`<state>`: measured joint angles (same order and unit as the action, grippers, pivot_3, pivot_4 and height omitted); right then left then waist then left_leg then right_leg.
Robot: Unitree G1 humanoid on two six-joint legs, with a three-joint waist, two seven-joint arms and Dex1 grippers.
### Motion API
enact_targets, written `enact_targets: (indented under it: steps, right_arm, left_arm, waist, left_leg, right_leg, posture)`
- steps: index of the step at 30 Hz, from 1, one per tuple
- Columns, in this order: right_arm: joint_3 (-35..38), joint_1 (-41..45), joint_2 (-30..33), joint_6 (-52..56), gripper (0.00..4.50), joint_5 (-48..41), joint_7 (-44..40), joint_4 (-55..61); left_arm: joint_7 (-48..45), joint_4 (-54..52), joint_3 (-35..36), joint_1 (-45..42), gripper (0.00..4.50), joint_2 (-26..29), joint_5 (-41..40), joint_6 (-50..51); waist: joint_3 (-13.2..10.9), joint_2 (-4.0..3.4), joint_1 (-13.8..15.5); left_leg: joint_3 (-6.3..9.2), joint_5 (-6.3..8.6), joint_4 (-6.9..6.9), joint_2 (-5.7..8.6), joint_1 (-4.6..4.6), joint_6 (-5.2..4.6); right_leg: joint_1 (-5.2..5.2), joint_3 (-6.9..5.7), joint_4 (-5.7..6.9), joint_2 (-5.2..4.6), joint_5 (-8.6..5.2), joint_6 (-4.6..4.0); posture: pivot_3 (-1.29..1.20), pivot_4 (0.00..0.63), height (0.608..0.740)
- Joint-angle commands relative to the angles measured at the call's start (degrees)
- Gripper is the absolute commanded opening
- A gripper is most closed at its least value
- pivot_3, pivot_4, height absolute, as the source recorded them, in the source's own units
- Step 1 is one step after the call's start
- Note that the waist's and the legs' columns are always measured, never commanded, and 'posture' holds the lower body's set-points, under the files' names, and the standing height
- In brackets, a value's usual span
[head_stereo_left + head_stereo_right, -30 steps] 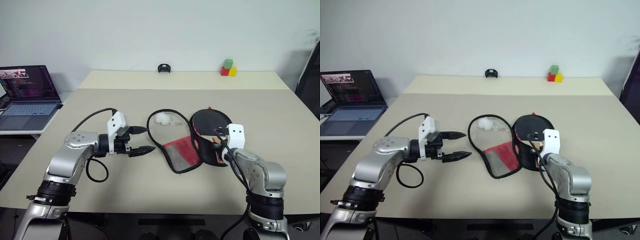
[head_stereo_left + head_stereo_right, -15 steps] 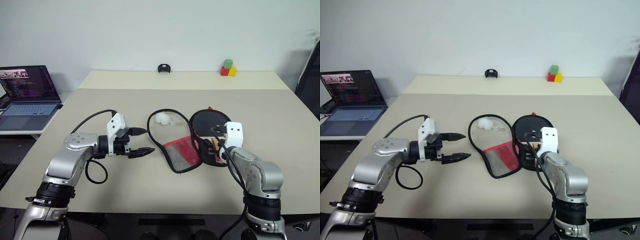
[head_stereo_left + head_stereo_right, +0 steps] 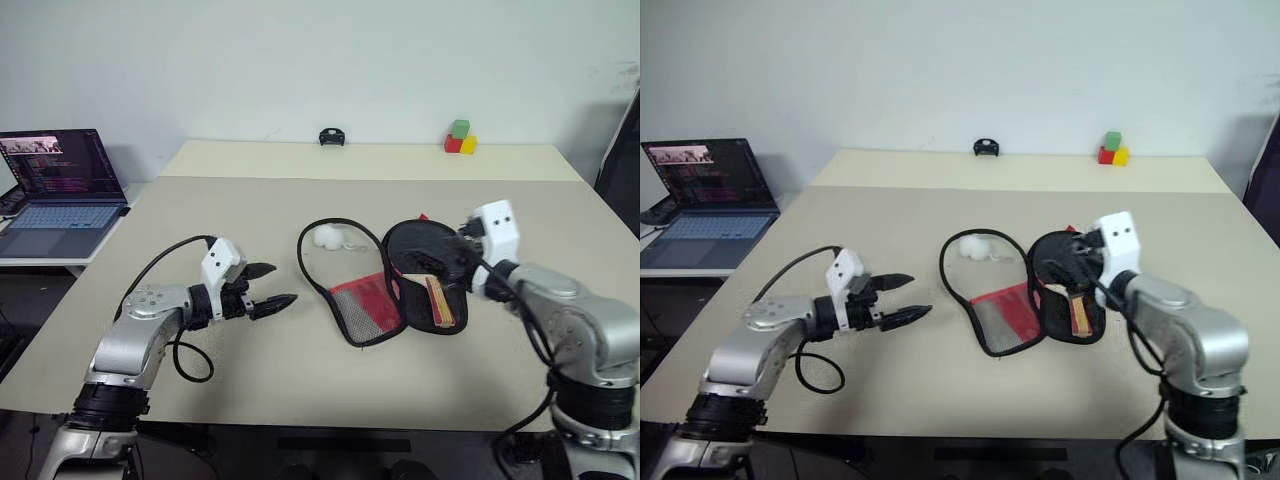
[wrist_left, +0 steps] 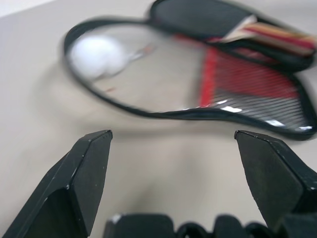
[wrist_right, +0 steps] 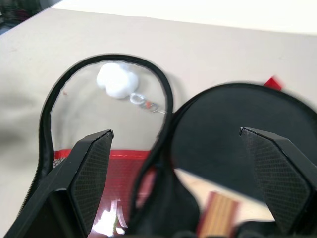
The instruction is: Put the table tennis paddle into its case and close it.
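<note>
The case [image 3: 365,305] lies unzipped and spread open at the table's middle, its red mesh part toward me and its white pom-pom [image 3: 326,236] inside the loop of the left flap. The table tennis paddle [image 3: 418,243] rests in the right half, black blade away from me and striped wooden handle [image 3: 440,302] toward me. My right gripper [image 3: 455,260] hovers open just above the blade, holding nothing; its wrist view looks down on the blade [image 5: 237,124]. To the left of the case my left gripper [image 3: 268,288] is open and empty, low over the table, pointing at the case [image 4: 247,84].
An open laptop [image 3: 55,185] sits on a side table at the left. At the table's far edge lie a small black object [image 3: 331,136] and coloured blocks [image 3: 458,140]. A dark chair [image 3: 620,150] stands at the far right.
My right gripper has opened and risen from the paddle's handle to above the blade; the paddle stays in the case. My left gripper has sunk a little and drifted left.
</note>
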<state>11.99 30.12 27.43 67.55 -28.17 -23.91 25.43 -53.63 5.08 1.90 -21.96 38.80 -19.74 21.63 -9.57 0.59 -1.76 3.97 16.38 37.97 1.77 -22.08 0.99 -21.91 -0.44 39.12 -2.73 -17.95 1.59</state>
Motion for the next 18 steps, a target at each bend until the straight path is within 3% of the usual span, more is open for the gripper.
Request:
enact_targets:
  steps: [1, 8, 18]
  right_arm:
    - [0.81, -0.29, 5.22, -5.54, 4.48, -2.16, -7.33, -0.91]
    - [0.87, -1.55, 15.31, -7.5, 4.48, -7.55, -19.8, -3.18]
    - [0.92, -0.35, 17.33, -9.5, 4.48, -8.94, -20.61, -4.44]
  left_arm:
    - [1.77, 1.92, 1.09, 0.45, 4.33, -0.41, 1.75, -2.44]
    - [0.89, 7.8, -0.66, -1.41, 4.33, -1.36, 4.18, -4.87]
    - [-0.46, 25.47, -4.75, -10.94, 4.33, -6.64, 9.56, -12.32]
  waist:
    - [0.0, 0.0, -0.06]
    - [-0.01, 0.02, 0.08]
    - [-0.02, 0.04, 0.24]
  left_leg:
    - [-0.01, 0.0, 0.0, 0.0, 0.0, 0.0]
    - [0.0, 0.0, 0.02, -0.01, -0.01, -0.01]
    - [0.03, 0.0, 0.08, 0.0, 0.01, 0.0]
  right_leg:
    - [0.0, 0.01, 0.0, 0.0, 0.0, 0.0]
    - [0.06, -0.02, -0.04, -0.01, 0.0, 0.0]
    - [0.14, -0.09, -0.04, -0.02, 0.0, 0.0]
  posture:
    - [0.0, 0.15, 0.74]
    - [0.0, 0.15, 0.74]
    - [0.0, 0.15, 0.74]
